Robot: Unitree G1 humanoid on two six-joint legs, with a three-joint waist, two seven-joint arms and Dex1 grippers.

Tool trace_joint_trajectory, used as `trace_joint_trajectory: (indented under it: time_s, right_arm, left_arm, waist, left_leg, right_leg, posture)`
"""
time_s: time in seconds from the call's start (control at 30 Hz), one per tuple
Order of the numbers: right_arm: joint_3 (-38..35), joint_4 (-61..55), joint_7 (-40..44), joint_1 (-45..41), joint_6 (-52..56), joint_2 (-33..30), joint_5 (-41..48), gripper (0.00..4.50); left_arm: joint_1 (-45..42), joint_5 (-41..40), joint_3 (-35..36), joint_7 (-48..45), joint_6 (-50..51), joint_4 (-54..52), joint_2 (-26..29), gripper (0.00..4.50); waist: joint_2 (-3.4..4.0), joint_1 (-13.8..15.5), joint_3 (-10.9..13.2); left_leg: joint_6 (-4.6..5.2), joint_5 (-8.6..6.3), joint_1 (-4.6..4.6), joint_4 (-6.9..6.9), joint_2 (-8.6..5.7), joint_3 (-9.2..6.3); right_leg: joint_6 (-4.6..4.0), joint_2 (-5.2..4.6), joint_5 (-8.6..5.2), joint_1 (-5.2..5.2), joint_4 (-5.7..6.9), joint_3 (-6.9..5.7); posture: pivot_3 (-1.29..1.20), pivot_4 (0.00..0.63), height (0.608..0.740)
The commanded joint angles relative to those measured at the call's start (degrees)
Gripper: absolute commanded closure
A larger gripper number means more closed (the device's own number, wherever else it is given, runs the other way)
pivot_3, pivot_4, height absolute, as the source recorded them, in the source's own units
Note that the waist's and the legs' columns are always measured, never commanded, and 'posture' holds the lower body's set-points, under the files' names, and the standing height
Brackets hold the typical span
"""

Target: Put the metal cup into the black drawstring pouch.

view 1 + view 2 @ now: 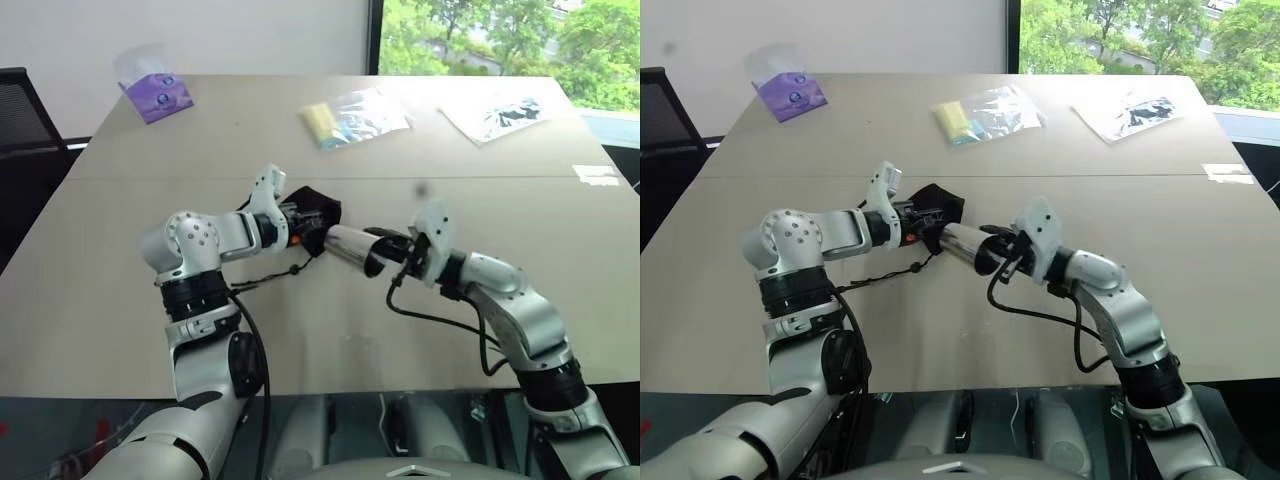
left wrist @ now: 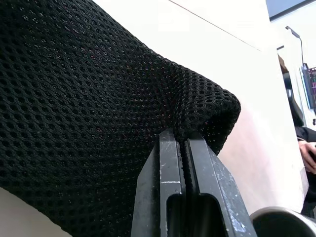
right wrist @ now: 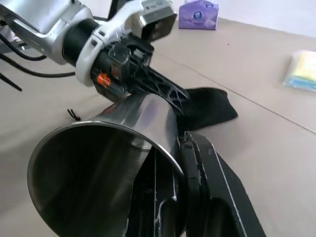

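Left gripper: clamped on pouch | right gripper: clamped on cup rim, base beside pouch | advice: spread mouth, feed cup base-first.

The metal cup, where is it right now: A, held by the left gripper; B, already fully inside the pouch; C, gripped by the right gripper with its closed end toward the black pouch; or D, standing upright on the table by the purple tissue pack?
C: the right gripper pinches the rim of the metal cup, base toward the black drawstring pouch in the left gripper.
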Motion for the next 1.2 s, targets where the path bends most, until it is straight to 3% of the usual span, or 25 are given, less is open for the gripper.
trace_joint_trajectory:
  time_s: [0.03,0.23,0.37,0.57,0.8,1.0,1.2]
  right_arm:
    - [-1.38,1.64,-1.36,-2.06,-2.71,2.17,0.43,4.47]
    - [-0.49,7.38,-0.67,-4.72,-5.53,6.14,0.54,4.47]
    - [0.47,17.26,-0.61,-5.64,-10.33,8.76,-1.93,4.47]
    - [2.19,28.97,-3.44,-5.76,-17.64,7.9,-9.76,4.47]
    - [2.97,33.61,-7.59,-6.78,-20.76,7.64,-15.36,4.47]
    - [-3.04,31.4,-7.51,-9.43,-12.86,14.64,-5.22,4.47]
    - [-9.67,34.71,-11.87,-14.55,-4.13,23.1,2.2,4.47]
  left_arm:
    - [-0.41,-1.66,-2.57,-1.7,-0.39,-1.3,1.99,4.5]
    - [0.23,-2.88,-3.69,-1.7,0.25,-3.66,1.36,4.5]
    - [1.44,-3.61,-5.17,-2.15,-0.2,-5.57,1.41,4.5]
    - [2.9,-4.14,-6.14,-2.01,-0.04,-7.81,1.37,4.5]
    - [4.6,-4.73,-9.43,-2.61,-0.9,-10.7,2.34,4.5]
    - [3.9,-6.73,-12.79,-3.91,-0.47,-15.29,2.99,4.5]
    - [1.37,-8.02,-10.14,-2.35,1.73,-18.44,-0.09,4.5]
  waist:
    - [-0.01,0.0,0.01]
    - [-0.01,-0.04,0.01]
    - [-0.01,-0.15,0.01]
    - [-0.01,0.13,0.01]
    - [0.01,-0.14,-0.03]
    - [0.0,-0.05,-0.02]
    - [0.02,-0.25,-0.01]
  left_leg:
    - [0.0,0.0,0.0,-0.01,0.0,0.01]
    - [-0.01,0.0,-0.01,-0.03,0.0,0.0]
    - [-0.02,0.0,0.0,-0.05,0.0,0.0]
    - [-0.02,0.01,-0.01,-0.07,-0.01,0.0]
    - [-0.09,0.04,0.12,-0.08,0.0,0.02]
    - [-0.1,0.05,0.09,-0.08,0.01,-0.02]
    - [-0.1,0.05,0.04,-0.11,0.01,-0.03]
  right_leg:
    - [0.0,-0.01,0.0,0.0,0.0,0.01]
    - [0.0,-0.03,0.0,-0.01,0.0,0.02]
    - [0.0,-0.03,0.0,-0.02,-0.01,0.02]
    - [-0.01,-0.03,0.0,-0.03,-0.01,0.02]
    - [-0.01,-0.06,0.01,0.01,0.07,0.07]
    - [-0.01,-0.07,0.01,0.01,0.07,0.07]
    - [-0.02,-0.08,0.01,-0.03,0.04,0.06]
  posture:
    - [0.0,0.15,0.74]
    - [0.0,0.15,0.74]
    - [0.0,0.15,0.74]
    - [0.0,0.15,0.74]
    - [0.0,0.15,0.74]
    - [0.0,0.15,0.74]
    - [0.0,0.15,0.74]
